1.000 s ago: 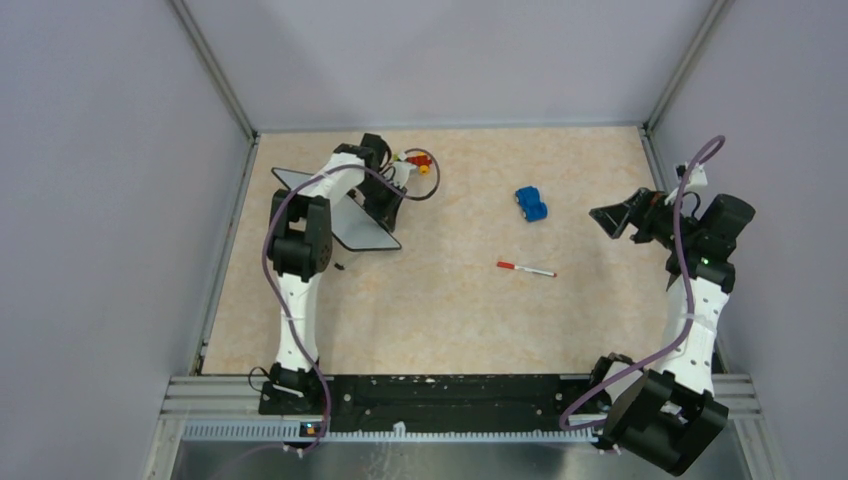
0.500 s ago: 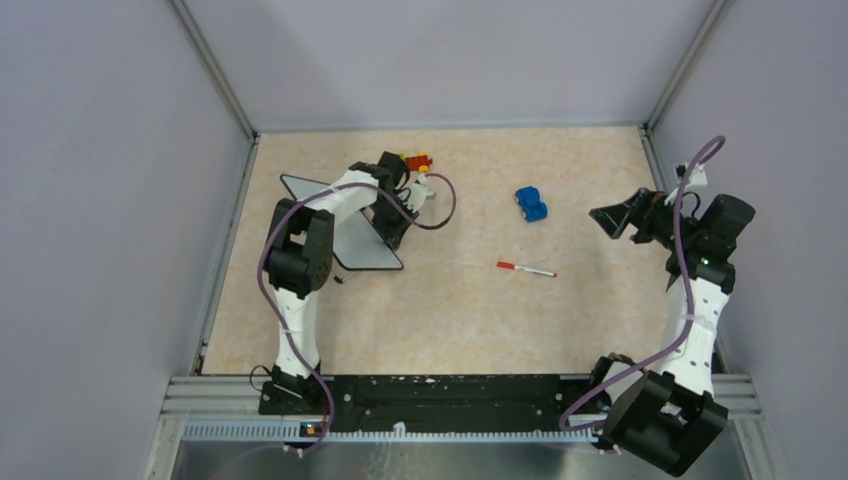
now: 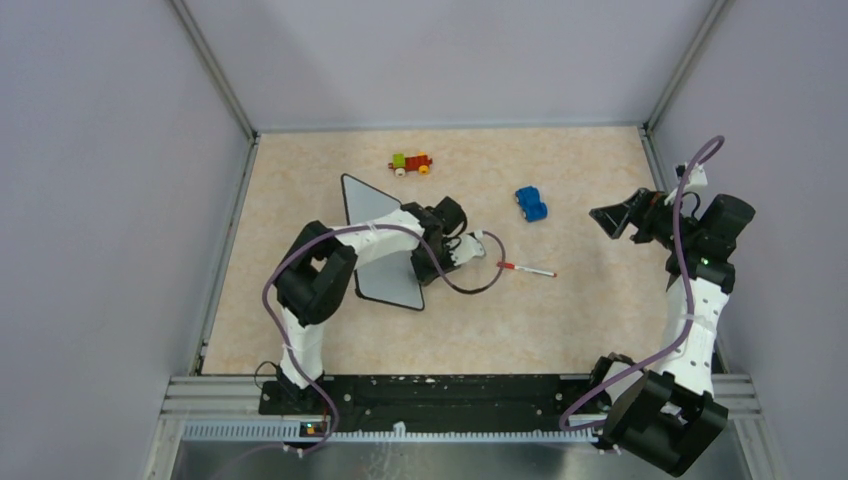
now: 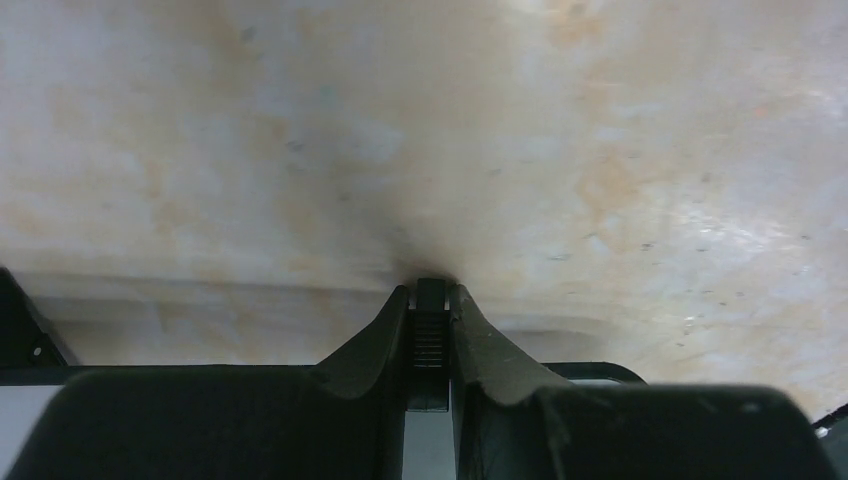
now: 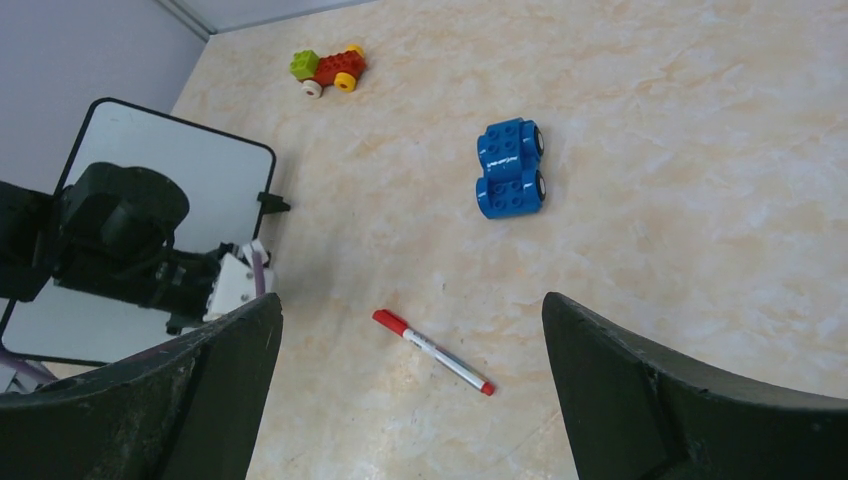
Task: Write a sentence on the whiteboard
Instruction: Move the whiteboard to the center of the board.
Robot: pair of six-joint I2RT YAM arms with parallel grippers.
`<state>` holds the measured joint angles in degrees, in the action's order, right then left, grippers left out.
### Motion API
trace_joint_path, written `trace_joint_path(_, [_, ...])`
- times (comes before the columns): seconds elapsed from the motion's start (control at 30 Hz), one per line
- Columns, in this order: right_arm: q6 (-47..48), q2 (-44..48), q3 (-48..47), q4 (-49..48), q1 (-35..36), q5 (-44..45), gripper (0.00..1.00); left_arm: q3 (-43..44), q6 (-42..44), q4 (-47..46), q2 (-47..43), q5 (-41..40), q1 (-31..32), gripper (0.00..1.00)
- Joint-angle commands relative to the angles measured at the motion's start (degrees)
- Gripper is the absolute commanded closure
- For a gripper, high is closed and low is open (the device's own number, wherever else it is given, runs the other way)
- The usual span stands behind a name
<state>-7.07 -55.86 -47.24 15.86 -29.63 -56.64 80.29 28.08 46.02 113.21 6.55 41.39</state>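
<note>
From overhead I find the whiteboard (image 3: pixel 368 205) left of centre in the frame, on the tabletop (image 3: pixel 560 330), with my left arm reaching across it. Its long side runs from upper left toward lower centre. The part I can see is plain white inside a thin dark frame, and I cannot tell whether it lies flat or is tipped up on one edge. My left claw (image 4: pixel 430 295) is pinched together on a thin dark strip, the board's edge, at the lower centre of the wrist view, with bare tabletop beyond it. My right claw (image 5: pixel 410 300) hangs at the right side of the overhead frame with its fingers (image 5: pixel 160 400) spread wide and nothing between them. Below it, near the middle of its wrist view, lies a marker (image 5: pixel 432 352) with a red cap, well apart from the board. A blue car (image 5: pixel 511 168) sits above the marker, and a red car (image 5: pixel 328 70) sits at the upper left.
</note>
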Motion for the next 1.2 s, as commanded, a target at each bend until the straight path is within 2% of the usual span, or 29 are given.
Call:
trace_joint_path(0.0, [1.09,1.45,-0.22,-1.28,0.56,0.08,0.02,-2.7,1.54,-1.24,-5.02,-2.35,5.82,1.0])
trace_joint_path(0.23, [1.04,1.37,-0.17,-1.29,0.58,0.22,0.02,-8.2,6.06,-3.62,-7.73,-9.37,15.64,1.0])
trace_joint_path(0.63, [1.36,1.45,-0.13,-1.15,0.58,0.65,0.02,-14.02,14.35,-5.0,-9.92,-15.04,28.64,1.0])
trace_joint_path(0.97, [1.53,1.63,-0.11,-1.04,0.57,0.83,0.02,-14.83,20.04,-3.45,-11.52,-15.33,34.47,1.0])
trace_joint_path(1.17, [1.62,1.69,-0.09,-0.92,0.58,0.83,0.02,-14.7,21.28,0.59,-10.51,-15.91,36.47,1.0])
